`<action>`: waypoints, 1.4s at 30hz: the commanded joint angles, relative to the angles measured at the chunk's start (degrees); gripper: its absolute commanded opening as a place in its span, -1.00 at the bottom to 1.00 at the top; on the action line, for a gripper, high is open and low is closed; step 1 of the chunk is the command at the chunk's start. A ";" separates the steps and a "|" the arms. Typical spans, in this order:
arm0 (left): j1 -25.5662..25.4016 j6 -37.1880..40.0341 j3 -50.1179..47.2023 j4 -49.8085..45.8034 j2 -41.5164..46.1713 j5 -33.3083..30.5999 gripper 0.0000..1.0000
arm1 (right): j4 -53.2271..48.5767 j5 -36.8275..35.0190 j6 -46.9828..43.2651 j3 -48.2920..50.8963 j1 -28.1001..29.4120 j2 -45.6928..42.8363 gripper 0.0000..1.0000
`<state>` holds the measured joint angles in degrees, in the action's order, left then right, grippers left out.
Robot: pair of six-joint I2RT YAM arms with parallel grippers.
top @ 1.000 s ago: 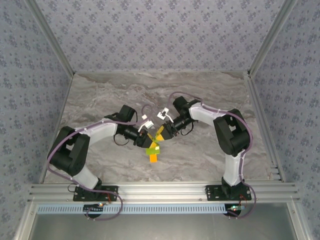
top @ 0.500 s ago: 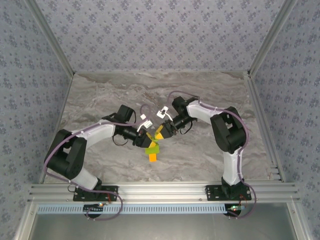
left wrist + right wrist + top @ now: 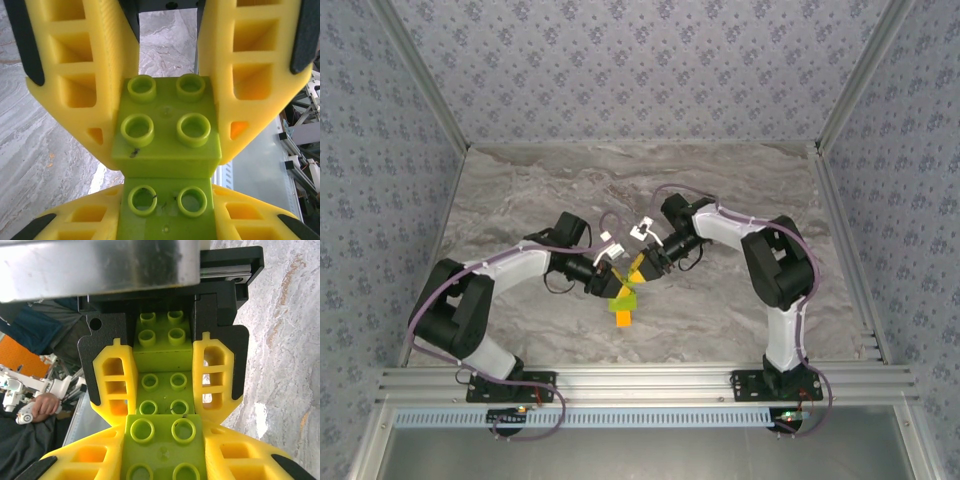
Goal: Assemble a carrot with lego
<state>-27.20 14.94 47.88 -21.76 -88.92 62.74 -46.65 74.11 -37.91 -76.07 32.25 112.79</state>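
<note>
My two grippers meet nose to nose over the middle of the table, the left gripper (image 3: 613, 279) and the right gripper (image 3: 644, 264). My left gripper (image 3: 165, 194) is shut on a stepped stack of lime-green lego (image 3: 161, 212). My right gripper (image 3: 164, 434) is shut on a green two-by-two brick (image 3: 162, 440), which sits pressed on top of that stack (image 3: 161, 387). From the left wrist the same brick (image 3: 166, 127) shows between the right gripper's yellow fingers (image 3: 252, 85). Just below the meeting point, a green and orange piece, the carrot (image 3: 624, 316), reaches toward the near side.
The grey marbled table (image 3: 520, 190) is walled by patterned panels. An aluminium rail (image 3: 640, 380) runs along the near edge, carrying both arm bases. A person's hand (image 3: 42, 402) shows beyond the table edge in the right wrist view.
Both grippers, still pressed together, have drifted slightly to the left, and the green and orange piece moved with them.
</note>
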 commanded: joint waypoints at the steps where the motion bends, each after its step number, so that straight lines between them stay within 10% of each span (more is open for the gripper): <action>1: 3.99 1.40 3.37 11.35 1.92 1.08 -0.73 | -8.12 -8.39 3.04 4.37 3.72 0.12 -0.54; 21: 6.64 -2.36 2.00 16.75 3.16 2.33 -0.74 | -3.66 -7.75 6.41 7.19 3.81 -1.07 -0.44; 27: 6.64 -2.37 2.04 16.66 3.10 2.04 -0.74 | -2.83 -8.23 7.80 6.33 3.58 -0.86 -0.06; 31: 6.55 -2.13 2.13 16.22 2.98 2.06 -0.74 | -0.93 -9.04 9.58 6.06 3.51 -1.82 0.98; 42: 6.50 -1.67 1.87 16.13 2.85 0.83 -0.74 | 17.85 -19.62 24.51 14.37 -1.23 -11.37 1.00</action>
<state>-20.99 12.53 47.24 -9.58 -87.85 62.30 -34.83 60.27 -20.40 -64.27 32.47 104.81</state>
